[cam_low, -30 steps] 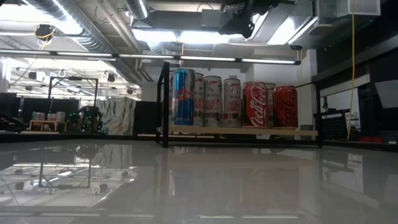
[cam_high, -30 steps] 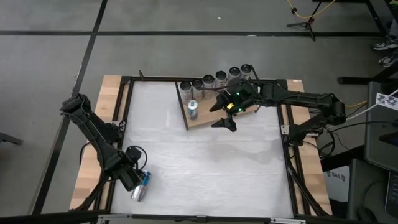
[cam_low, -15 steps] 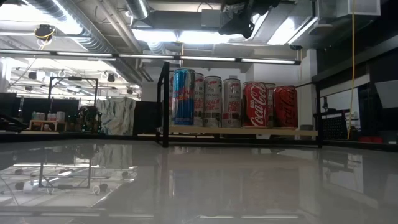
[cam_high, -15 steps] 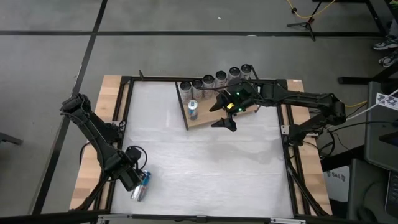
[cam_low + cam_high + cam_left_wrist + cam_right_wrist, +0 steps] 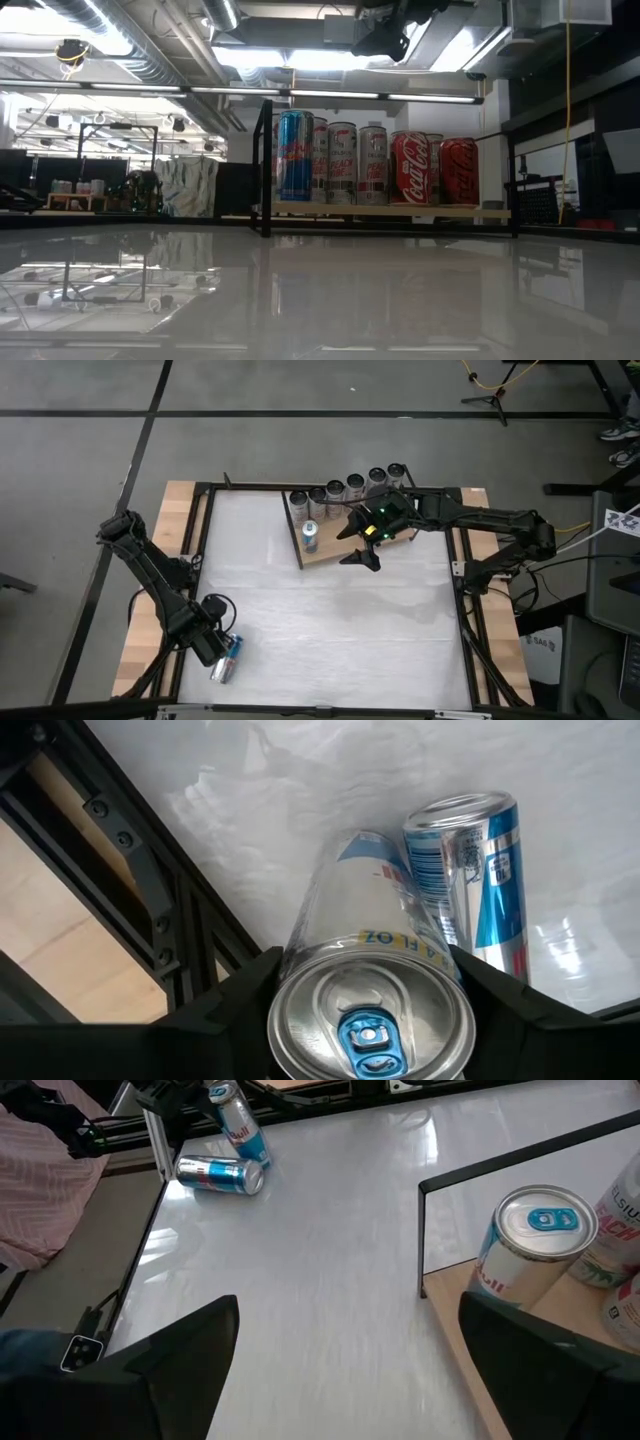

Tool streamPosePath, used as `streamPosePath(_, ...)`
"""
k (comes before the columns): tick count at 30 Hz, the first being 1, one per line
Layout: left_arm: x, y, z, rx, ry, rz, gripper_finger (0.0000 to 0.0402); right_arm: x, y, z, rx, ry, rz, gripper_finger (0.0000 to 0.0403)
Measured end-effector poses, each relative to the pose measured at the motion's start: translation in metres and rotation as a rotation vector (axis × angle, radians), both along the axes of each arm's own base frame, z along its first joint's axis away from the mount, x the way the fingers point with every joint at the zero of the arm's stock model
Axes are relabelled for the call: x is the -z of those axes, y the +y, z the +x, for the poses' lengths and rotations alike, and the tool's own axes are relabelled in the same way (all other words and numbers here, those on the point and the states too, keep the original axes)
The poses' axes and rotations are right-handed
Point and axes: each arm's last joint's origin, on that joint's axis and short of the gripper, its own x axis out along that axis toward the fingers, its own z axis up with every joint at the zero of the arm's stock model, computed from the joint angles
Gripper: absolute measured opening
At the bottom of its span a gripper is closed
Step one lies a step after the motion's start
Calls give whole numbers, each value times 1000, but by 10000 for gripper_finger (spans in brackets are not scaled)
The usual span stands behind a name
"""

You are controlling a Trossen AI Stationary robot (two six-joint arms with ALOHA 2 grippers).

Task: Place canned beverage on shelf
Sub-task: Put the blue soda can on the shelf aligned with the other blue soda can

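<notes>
The left arm's fingers (image 5: 240, 995) flank a blue-and-silver can (image 5: 375, 1010), partly closed around it at the surface's (image 5: 330, 620) near-left corner; whether they press it I cannot tell. A second can (image 5: 480, 885) lies just beyond. The right fingers (image 5: 200, 1345) hang spread, empty, above the shelf (image 5: 345, 550) (seven cans (image 5: 375, 165) stand there).

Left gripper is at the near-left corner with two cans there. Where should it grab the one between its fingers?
Grip the standing can across its round body just behind the top rim, left gripper coming along the can's axis from the tab end. A finger already flanks each side. The second can lies close alongside, so keep that finger from nudging it.
</notes>
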Motion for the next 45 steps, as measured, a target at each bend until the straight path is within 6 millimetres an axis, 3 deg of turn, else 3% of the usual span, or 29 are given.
streamPosePath(10,-18,17,-4,-58,-47,-52,219,0,0,0,0,0,0,367)
streamPosePath(25,-51,71,-1,-79,-238,-112,220,0,-2,0,60,8,-47,367)
streamPosePath(35,-52,108,37,98,-410,-123,220,1,-2,0,70,10,-54,367)
streamPosePath(45,-21,142,85,440,-389,-96,220,1,-3,0,70,10,-54,367)
